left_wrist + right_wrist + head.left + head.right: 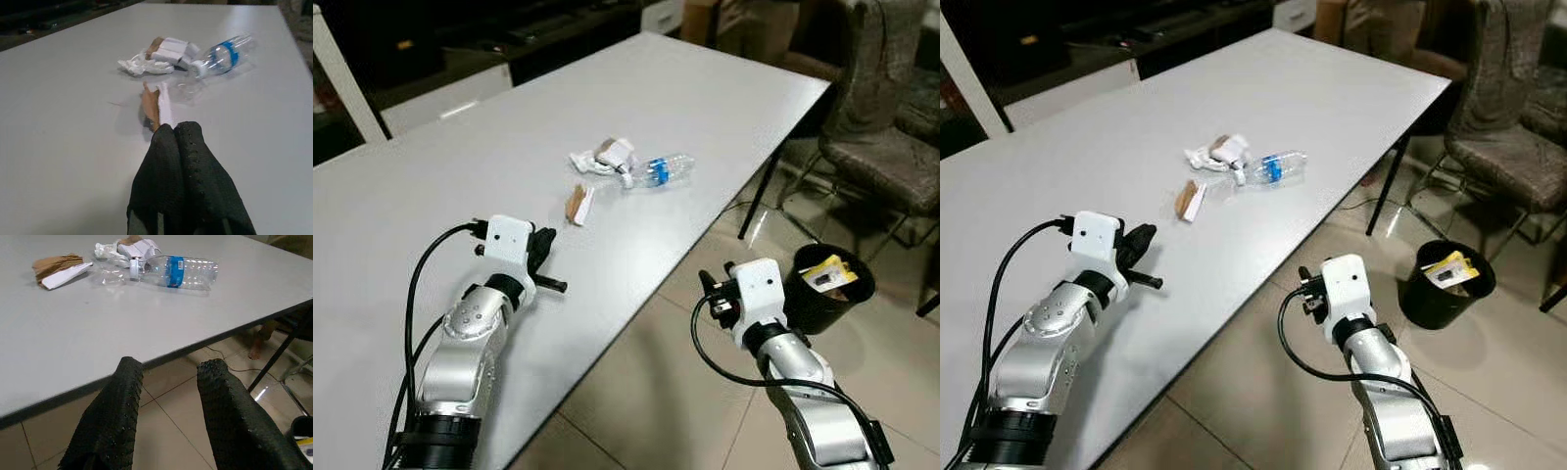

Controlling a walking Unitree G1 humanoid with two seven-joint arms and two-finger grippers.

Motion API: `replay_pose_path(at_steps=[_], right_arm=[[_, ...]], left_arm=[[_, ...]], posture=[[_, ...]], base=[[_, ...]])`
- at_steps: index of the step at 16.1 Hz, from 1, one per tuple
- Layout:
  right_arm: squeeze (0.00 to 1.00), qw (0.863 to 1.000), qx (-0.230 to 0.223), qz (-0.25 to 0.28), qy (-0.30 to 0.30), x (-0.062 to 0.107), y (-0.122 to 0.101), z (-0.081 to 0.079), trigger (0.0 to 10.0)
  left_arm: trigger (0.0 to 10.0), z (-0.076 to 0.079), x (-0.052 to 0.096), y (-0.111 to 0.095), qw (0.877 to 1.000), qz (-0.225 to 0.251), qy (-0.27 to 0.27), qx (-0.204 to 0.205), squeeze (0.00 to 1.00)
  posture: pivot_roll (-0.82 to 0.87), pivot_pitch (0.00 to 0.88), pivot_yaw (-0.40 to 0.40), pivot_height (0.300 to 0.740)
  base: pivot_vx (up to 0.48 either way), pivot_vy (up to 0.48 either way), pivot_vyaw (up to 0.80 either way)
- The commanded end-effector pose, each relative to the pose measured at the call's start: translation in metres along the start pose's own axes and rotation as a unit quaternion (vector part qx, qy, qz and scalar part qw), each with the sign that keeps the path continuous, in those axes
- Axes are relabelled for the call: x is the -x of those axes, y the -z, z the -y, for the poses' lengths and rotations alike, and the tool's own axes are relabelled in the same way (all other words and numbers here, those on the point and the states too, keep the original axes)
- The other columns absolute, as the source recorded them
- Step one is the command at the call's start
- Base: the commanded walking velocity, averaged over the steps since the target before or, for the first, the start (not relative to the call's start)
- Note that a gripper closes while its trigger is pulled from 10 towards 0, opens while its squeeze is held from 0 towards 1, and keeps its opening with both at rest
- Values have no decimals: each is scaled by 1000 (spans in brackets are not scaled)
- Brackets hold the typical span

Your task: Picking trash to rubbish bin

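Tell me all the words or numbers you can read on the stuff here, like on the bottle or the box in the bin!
No text can be read here.
plastic bottle: its blue label has marks too small and blurred to read.
yellow box in the rubbish bin: dark print, too small to read.
brown and white wrapper: no lettering visible.
crumpled white packaging: no lettering visible.
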State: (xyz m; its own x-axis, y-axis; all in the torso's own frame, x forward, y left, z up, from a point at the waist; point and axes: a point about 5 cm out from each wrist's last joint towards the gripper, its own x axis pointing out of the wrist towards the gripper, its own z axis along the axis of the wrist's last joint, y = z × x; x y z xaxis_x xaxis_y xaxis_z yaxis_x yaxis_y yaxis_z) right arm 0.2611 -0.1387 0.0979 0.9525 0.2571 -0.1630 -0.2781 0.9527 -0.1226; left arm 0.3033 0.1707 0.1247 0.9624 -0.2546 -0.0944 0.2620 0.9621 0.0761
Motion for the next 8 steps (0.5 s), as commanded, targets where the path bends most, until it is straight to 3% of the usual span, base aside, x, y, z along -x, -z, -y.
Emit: replay_pose_path(at_steps=[1,8], right_arm=[[0,1000,4,0,-1,1,-1,0,10000],[0,1000,6,-1,-7,0,-1,-2,10000]], left_arm=[[10000,-3,-1,0,1000,-2,-6,-6,0],[10000,-5,-1,1,1000,-5,-7,-8,0]], posture=[[-37,0,-3,740],[-38,0,2,740]], base=[[319,0,0],[321,0,0]])
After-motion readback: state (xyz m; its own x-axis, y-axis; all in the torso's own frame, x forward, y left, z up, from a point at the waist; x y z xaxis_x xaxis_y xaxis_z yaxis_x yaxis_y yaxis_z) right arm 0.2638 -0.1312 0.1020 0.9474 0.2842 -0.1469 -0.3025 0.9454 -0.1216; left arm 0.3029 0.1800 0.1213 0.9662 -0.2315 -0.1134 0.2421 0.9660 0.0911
